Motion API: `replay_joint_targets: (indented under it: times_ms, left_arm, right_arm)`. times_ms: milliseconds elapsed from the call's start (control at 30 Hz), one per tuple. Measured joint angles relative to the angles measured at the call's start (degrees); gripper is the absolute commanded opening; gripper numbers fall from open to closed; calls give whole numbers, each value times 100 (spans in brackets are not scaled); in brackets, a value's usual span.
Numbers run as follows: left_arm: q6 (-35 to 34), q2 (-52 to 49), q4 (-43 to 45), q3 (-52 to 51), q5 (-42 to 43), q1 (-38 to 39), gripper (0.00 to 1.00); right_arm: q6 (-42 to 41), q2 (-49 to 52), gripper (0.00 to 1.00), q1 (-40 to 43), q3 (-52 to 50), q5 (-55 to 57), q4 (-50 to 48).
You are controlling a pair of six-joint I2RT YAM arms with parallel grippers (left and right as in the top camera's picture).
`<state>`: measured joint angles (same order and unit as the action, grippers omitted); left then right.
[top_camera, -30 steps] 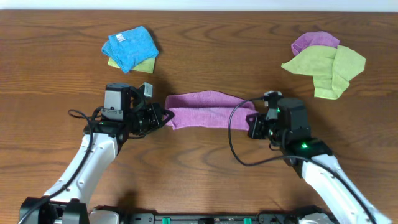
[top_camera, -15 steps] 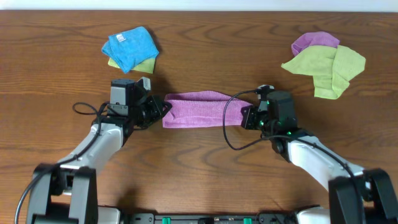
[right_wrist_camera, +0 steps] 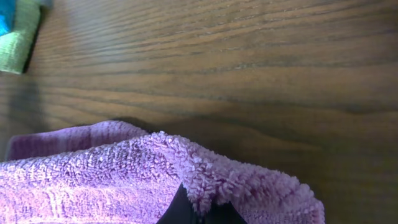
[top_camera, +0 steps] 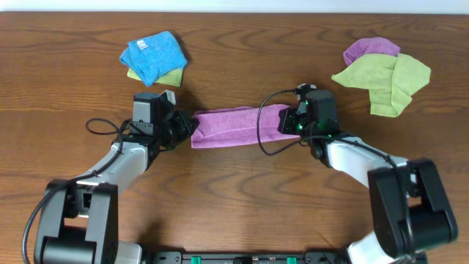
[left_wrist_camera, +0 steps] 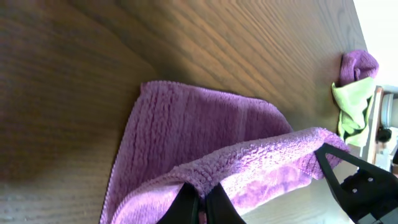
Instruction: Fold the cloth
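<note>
Cloth [top_camera: 231, 126] pinched, left tool [top_camera: 192, 131], right tool [top_camera: 286, 123]

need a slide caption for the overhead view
The left gripper and right gripper pinch opposite ends of the lilac cloth on the wooden table, blue cloth and lime-green cloth behind.

No legible text, brand, number or sign is showing in any view. The white tag [top_camera: 143, 45] on the blue cloth [top_camera: 155, 59], near the worktop's [top_camera: 234, 191] far-left corner, is appearing too small to read.
</note>
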<state>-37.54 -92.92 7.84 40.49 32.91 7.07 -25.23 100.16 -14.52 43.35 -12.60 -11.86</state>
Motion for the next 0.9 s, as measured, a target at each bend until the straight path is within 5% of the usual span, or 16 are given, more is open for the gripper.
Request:
replay_joint_targets:
  times_ms: [167,400,767,867,900]
  left_arm:
    - [0,-186,96,0,-48,0,10]
    - [26,-245,133,0,-332,-24,60]
    - [7,-247,125,114,-164,-433,70]
    - [2,-247,125,330,39,-494,56]
    - [17,-247,122,420,118,-505,43]
  right_arm:
    - [-4,90,9,0,79,2,66]
    - [-28,90,43,4,85,68,503]
    - [-26,-588,72,4,85,-48,1290]
    - [-24,-1095,78,4,90,7,1681]
    - [-24,-1231,80,4,92,26,1784]
